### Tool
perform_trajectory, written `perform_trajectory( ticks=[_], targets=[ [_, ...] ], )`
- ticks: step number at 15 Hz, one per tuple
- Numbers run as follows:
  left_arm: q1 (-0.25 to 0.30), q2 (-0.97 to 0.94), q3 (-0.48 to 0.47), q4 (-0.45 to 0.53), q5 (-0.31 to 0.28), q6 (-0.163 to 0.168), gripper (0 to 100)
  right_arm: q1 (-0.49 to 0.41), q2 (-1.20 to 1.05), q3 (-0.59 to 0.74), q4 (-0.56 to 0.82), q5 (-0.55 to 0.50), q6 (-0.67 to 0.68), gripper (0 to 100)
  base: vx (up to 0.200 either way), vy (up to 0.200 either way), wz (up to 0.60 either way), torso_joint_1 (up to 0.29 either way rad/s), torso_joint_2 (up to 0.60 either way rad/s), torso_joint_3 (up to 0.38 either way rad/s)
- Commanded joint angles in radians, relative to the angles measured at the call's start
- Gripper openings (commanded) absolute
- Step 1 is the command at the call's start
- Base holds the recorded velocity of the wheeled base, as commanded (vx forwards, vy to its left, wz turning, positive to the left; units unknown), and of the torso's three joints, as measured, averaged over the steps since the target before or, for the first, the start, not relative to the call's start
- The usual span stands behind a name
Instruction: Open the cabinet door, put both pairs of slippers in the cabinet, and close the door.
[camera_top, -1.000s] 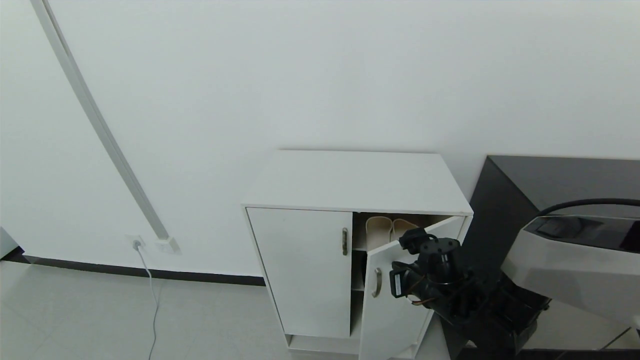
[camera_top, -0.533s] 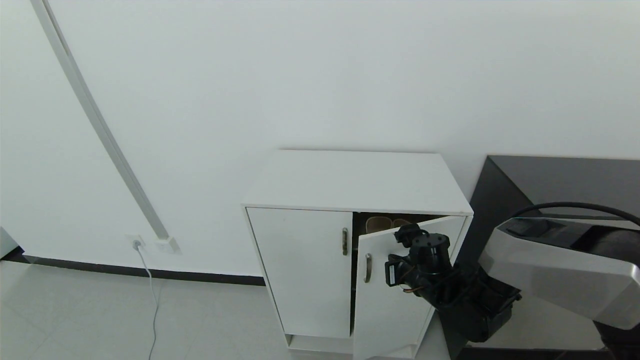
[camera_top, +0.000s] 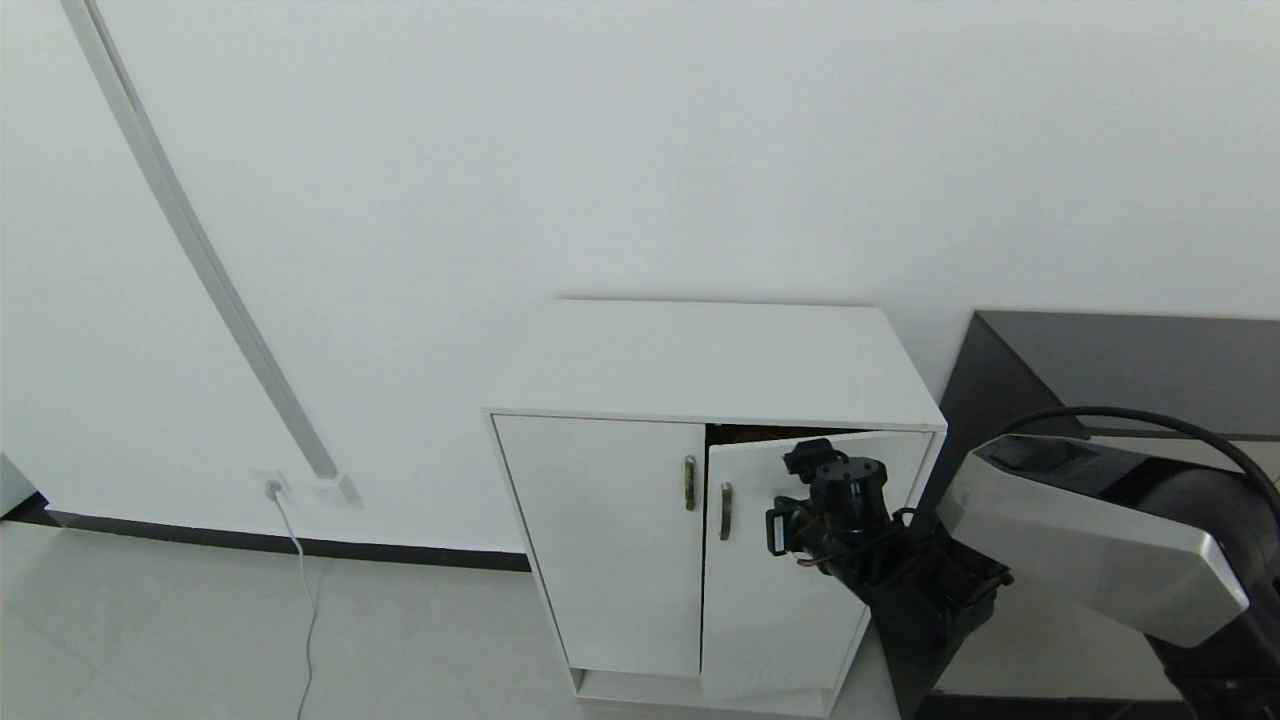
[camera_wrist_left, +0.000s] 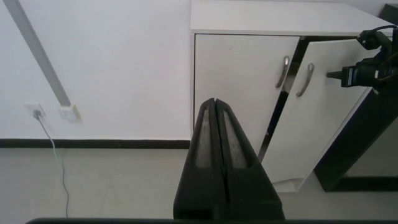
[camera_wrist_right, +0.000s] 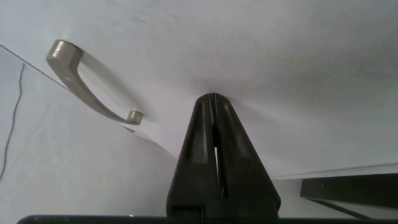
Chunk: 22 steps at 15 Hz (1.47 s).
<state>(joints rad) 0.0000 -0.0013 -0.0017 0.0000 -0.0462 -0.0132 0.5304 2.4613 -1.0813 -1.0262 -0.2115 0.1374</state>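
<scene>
The left gripper (camera_wrist_left: 214, 101), fingers pressed together, hangs facing the cabinet (camera_top: 705, 360). Its left door (camera_top: 600, 540) is shut; the right door (camera_top: 765, 620) stands barely ajar, the right gripper (camera_wrist_right: 213, 98), also pressed together, tip against it.

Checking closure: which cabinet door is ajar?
The right door, touched by the right gripper: a dark gap shows along its top; the left door sits flush.
</scene>
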Motion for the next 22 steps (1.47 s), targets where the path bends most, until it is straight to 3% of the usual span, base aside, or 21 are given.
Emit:
perform_trajectory(
  ticks=[1,11,22],
  targets=[
    [0.0,0.001,0.0,0.0,0.0,-0.001,0,-0.006,0.013,-0.016,0.001,0.0,-0.002,0,0.0,0.0,0.0,0.0,0.0,0.0],
    [0.0,0.001,0.0,0.0,0.0,-0.001,0,-0.02,0.044,-0.124,0.084,0.0,-0.002,0,0.0,0.0,0.0,0.0,0.0,0.0],
    [0.0,0.001,0.0,0.0,0.0,-0.001,0,-0.02,0.053,-0.151,0.098,0.0,-0.002,0,0.0,0.0,0.0,0.0,0.0,0.0]
  ],
)
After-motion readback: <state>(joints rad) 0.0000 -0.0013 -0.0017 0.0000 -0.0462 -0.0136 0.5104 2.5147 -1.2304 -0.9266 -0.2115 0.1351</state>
